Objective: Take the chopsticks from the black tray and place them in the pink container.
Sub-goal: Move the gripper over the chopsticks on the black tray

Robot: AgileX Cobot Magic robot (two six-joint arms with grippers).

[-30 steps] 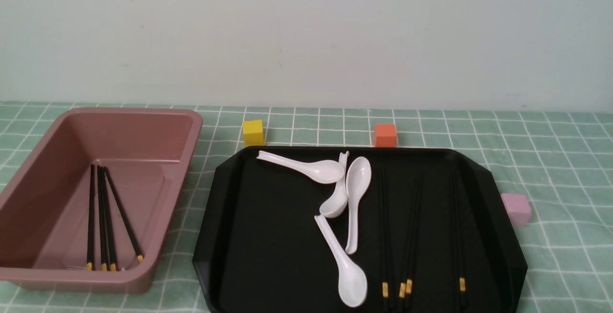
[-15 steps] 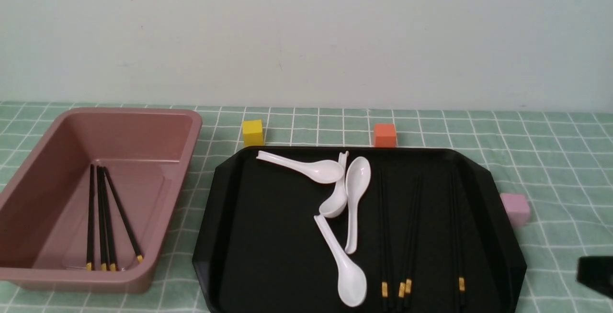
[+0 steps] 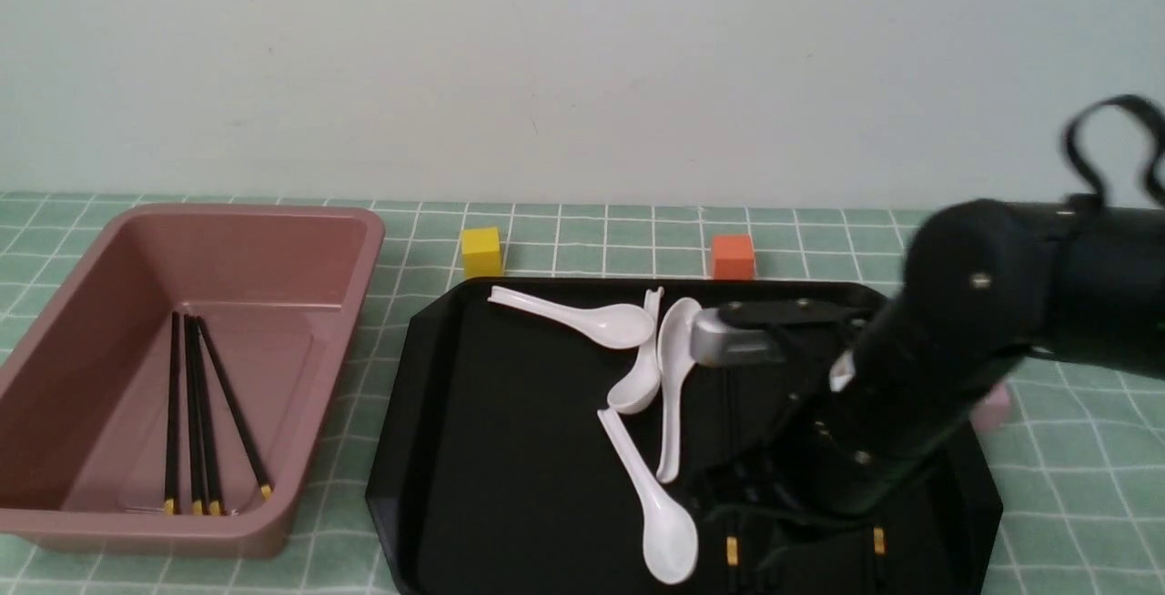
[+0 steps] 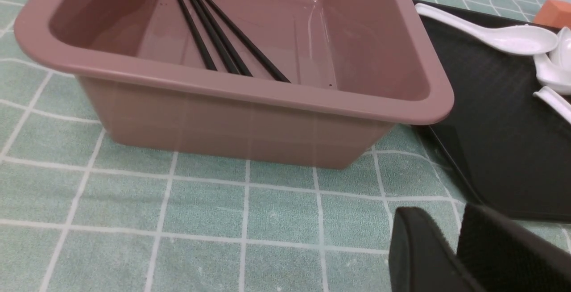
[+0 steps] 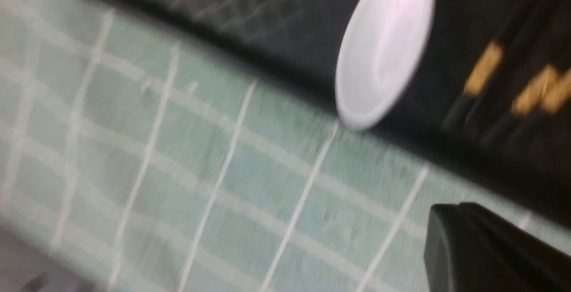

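The black tray [image 3: 428,449] lies at 3 o'clock from the pink container [image 3: 355,304]. The right gripper [image 3: 764,497] hangs over the tray's 5 o'clock area, its jaws nearly shut, holding nothing. The left gripper [image 4: 459,243] has jaws that are part open, empty. The chopsticks [image 3: 731,551] there seem light, stiff and slick: pinch crosswise near mid-length.
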